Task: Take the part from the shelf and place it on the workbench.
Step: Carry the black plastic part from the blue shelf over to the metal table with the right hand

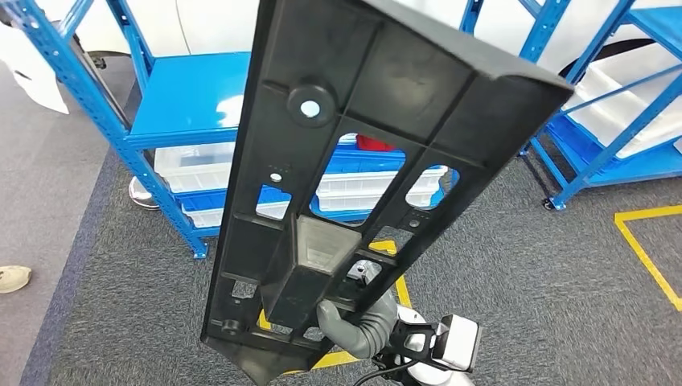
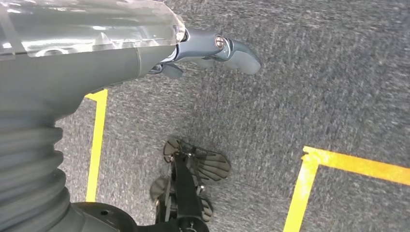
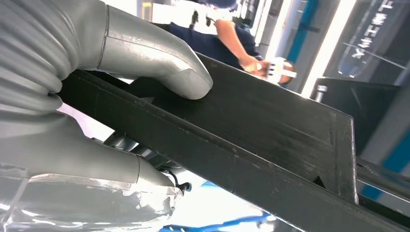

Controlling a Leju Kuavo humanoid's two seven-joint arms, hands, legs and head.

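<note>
The part (image 1: 378, 137) is a long black ribbed plastic panel with several cut-outs, held up close before the head camera and tilted from lower left to upper right. My right hand (image 1: 354, 326) grips its lower end from underneath. In the right wrist view the grey thumb (image 3: 159, 63) presses on the panel's flat face (image 3: 270, 121), with the other fingers under its edge. My left hand (image 2: 212, 48) hangs over grey carpet, its fingers loosely extended and holding nothing.
A blue metal shelf rack (image 1: 185, 104) with white and blue bins stands ahead on grey carpet. Another blue rack (image 1: 619, 121) is at the right. Yellow floor tape (image 1: 643, 241) marks the carpet. A person (image 3: 227, 34) stands in the background of the right wrist view.
</note>
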